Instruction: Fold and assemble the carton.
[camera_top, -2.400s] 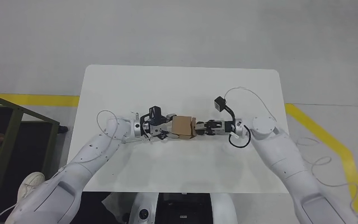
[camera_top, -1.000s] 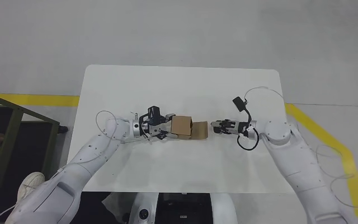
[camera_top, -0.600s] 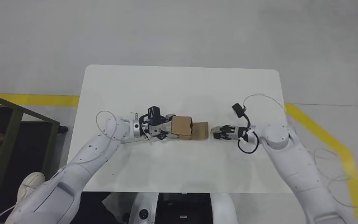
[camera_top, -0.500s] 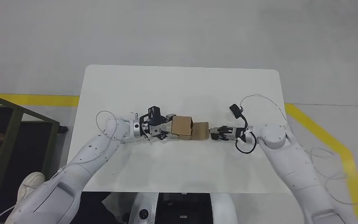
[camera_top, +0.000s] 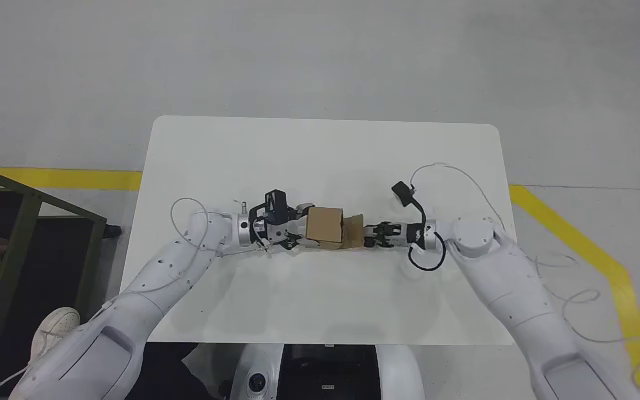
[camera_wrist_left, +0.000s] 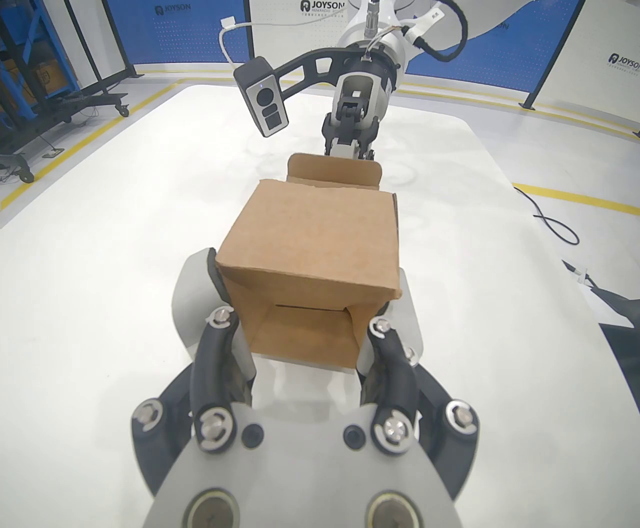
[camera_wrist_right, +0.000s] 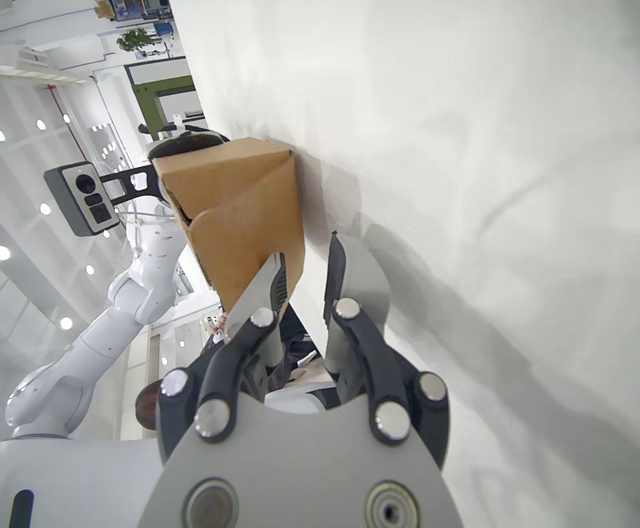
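Note:
A brown carton (camera_top: 325, 226) is held on its side above the middle of the white table (camera_top: 300, 150). My left gripper (camera_top: 292, 233) is shut on its open left end; in the left wrist view its fingers (camera_wrist_left: 200, 285) clamp both side walls of the carton (camera_wrist_left: 320, 230). At the far end an end flap (camera_wrist_left: 332, 172) stands partly raised. My right gripper (camera_top: 368, 236) is at that flap. In the right wrist view my right gripper (camera_wrist_right: 305, 272) is narrowly open, one finger lying against the flap (camera_wrist_right: 250, 250), whose edge sits in the gap.
A white cable (camera_top: 450, 170) loops from my right wrist over the table's right half. Bare table surface shows in front of and behind the carton, with the front edge (camera_top: 320, 345) close to both forearms.
My right gripper pulled away to the right, leaving the flap lying out flat, then came back left against it; the flap now stands more upright. The left gripper and carton have stayed put.

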